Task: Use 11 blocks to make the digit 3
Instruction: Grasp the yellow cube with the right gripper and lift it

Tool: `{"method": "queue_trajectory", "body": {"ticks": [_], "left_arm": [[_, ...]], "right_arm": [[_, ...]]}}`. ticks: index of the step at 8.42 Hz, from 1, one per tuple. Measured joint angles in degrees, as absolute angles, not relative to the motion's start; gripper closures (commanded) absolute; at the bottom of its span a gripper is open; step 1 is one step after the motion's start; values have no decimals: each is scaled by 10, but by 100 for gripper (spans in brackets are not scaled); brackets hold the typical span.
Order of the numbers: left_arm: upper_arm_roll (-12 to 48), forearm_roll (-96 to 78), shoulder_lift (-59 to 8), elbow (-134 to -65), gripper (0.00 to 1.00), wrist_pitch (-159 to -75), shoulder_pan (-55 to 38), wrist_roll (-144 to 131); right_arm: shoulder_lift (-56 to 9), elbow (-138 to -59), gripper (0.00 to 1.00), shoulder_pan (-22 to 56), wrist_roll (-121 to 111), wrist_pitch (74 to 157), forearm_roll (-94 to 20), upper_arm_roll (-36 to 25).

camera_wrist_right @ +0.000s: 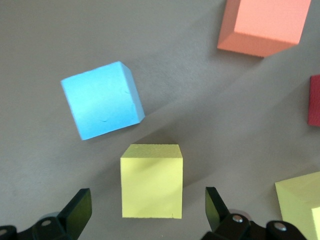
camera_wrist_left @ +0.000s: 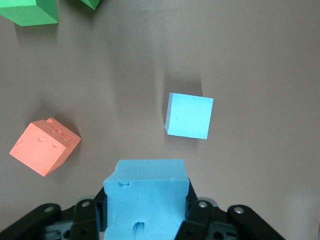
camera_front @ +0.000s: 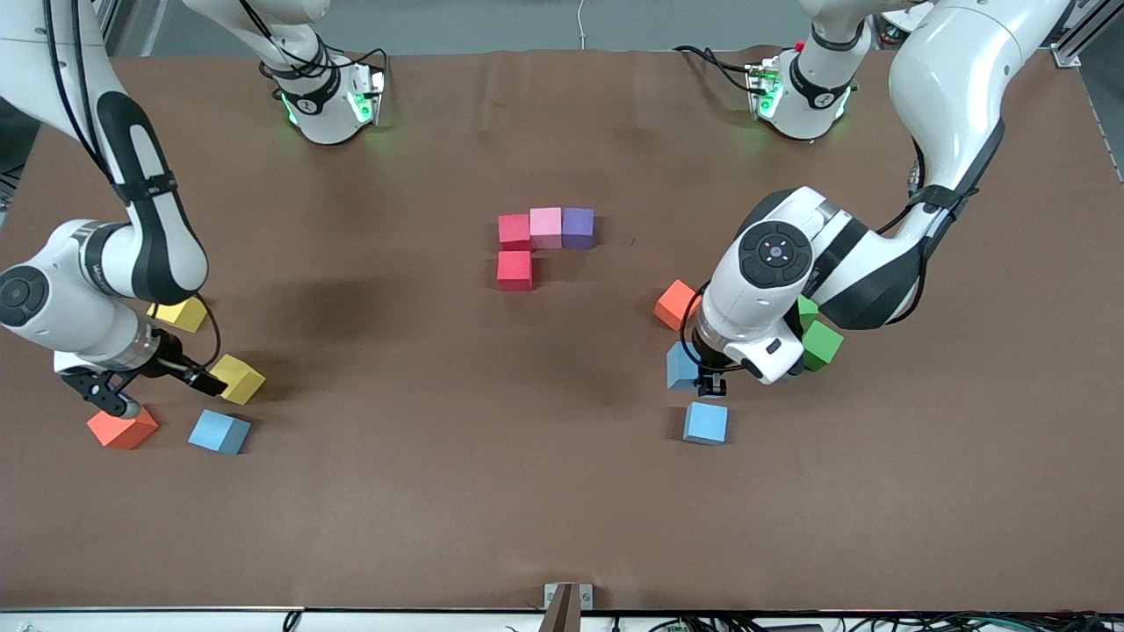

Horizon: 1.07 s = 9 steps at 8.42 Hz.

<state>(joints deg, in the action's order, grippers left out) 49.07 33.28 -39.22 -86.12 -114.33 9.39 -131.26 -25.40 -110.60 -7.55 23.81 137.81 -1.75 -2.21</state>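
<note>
Mid-table, a red block [camera_front: 515, 231], a pink block [camera_front: 545, 226] and a purple block [camera_front: 577, 227] form a row, with a second red block [camera_front: 515, 270] joined just nearer the camera. My left gripper [camera_front: 702, 377] [camera_wrist_left: 145, 205] is shut on a light blue block [camera_front: 679, 367] [camera_wrist_left: 145, 197], high above another light blue block [camera_front: 705, 423] [camera_wrist_left: 189, 115] and an orange one [camera_front: 676, 303] [camera_wrist_left: 45, 146]. My right gripper [camera_front: 206, 382] [camera_wrist_right: 149, 210] stands open above a yellow block [camera_front: 239, 377] [camera_wrist_right: 151, 180], its fingers clear of it.
Toward the right arm's end lie another yellow block [camera_front: 182, 313], an orange block [camera_front: 123, 427] [camera_wrist_right: 265, 25] and a light blue block [camera_front: 219, 432] [camera_wrist_right: 102, 100]. Two green blocks [camera_front: 823, 344] [camera_wrist_left: 30, 12] sit partly under the left arm. The arms' bases [camera_front: 329, 96] stand along the table's edge farthest from the camera.
</note>
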Motion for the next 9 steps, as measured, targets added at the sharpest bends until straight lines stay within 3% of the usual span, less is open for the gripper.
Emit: {"method": "queue_trajectory", "body": {"ticks": [9], "left_arm": [[490,333,-392,-861,71,-1143,94,-1312]], "right_arm": [[-301,-1107,2,-79,258,1413,-33,-16]]}}
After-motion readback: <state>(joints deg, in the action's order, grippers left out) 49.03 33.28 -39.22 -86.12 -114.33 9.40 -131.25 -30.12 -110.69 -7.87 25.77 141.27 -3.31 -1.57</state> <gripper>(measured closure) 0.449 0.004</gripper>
